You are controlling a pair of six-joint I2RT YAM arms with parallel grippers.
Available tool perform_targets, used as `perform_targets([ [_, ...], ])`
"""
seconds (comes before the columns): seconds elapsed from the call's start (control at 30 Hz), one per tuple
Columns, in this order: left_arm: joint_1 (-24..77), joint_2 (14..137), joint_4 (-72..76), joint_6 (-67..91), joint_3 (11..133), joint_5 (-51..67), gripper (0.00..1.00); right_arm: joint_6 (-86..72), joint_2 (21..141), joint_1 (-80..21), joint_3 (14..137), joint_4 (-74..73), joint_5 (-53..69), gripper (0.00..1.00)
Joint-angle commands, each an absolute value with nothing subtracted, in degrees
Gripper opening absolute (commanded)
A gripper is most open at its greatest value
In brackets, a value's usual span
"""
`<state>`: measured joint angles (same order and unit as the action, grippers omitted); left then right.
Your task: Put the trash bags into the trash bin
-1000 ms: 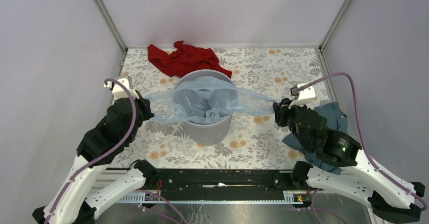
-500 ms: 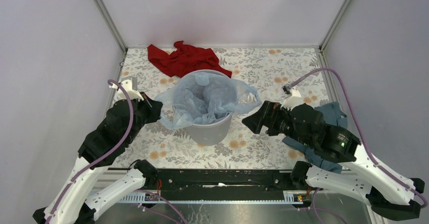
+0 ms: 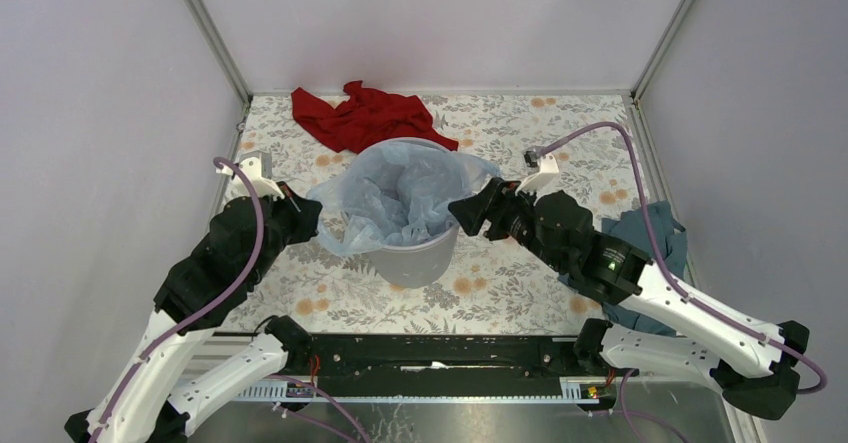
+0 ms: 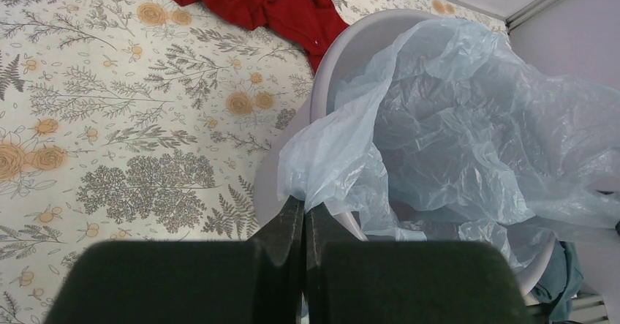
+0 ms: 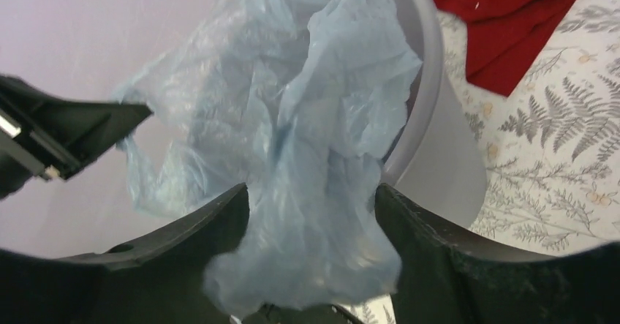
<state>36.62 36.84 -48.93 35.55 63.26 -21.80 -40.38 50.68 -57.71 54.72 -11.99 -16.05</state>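
On the floral worktop [image 3: 520, 293] we see the grey trash bin [image 3: 415, 261], the pale blue trash bag [image 3: 400, 198] draped into its mouth, our left end effector [image 4: 303, 211] clenched on the bag's left edge, and our right end effector [image 5: 311, 192] unclenched with film hanging between its parted jaws.

right claw [image 5: 313, 196] spread | trash bag [image 5: 322, 119] hanging between jaws | trash bin [image 5: 439, 148] behind

Table [image 3: 310, 293], bin [image 3: 410, 260], red cloth [image 3: 365, 118], maybe teal cloth [image 3: 652, 227]
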Motion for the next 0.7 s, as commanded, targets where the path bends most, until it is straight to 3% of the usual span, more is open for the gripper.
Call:
perform_targets([
  [0.0,36.3,37.0,-46.6,34.1,65.7,-22.6,0.00,-36.7,52.3,-57.7,55.4,-5.7,-26.5,0.66],
  [0.03,36.3,36.9,-46.6,34.1,65.7,-22.8,0.00,-36.7,52.5,-57.7,55.3,-5.9,-27.8,0.58],
  [0.1,36.3,37.0,-46.6,33.7,66.1,-23.3,0.00,-37.1,52.8,-57.7,55.1,-7.3,-29.5,0.26],
  [0.17,36.3,37.4,-47.6,33.3,67.2,-24.4,0.00,-38.1,52.8,-57.7,55.9,-10.2,-30.1,0.01],
  [0.2,36.3,37.9,-49.0,33.9,68.6,-25.6,0.01,-39.4,52.6,-57.7,57.2,-12.8,-30.3,0.00],
  [0.27,36.3,40.1,-53.5,35.7,73.0,-26.7,0.15,-43.5,51.3,-57.7,59.7,-16.6,-30.2,0.00],
  [0.37,36.3,43.6,-58.1,38.4,79.6,-20.9,0.51,-54.1,47.9,-57.7,58.7,-15.8,-29.4,0.00],
  [0.5,36.3,42.5,-58.9,44.6,79.3,-13.1,0.94,-58.6,47.4,-57.7,58.4,-13.6,-26.2,0.00],
  [0.53,36.3,41.6,-59.3,46.8,78.8,-12.3,0.99,-59.0,47.2,-57.7,58.1,-13.1,-26.4,0.00],
  [0.67,36.3,35.5,-58.6,56.2,75.6,-7.9,0.99,-60.1,46.2,-57.7,55.3,-8.6,-26.6,0.00],
])
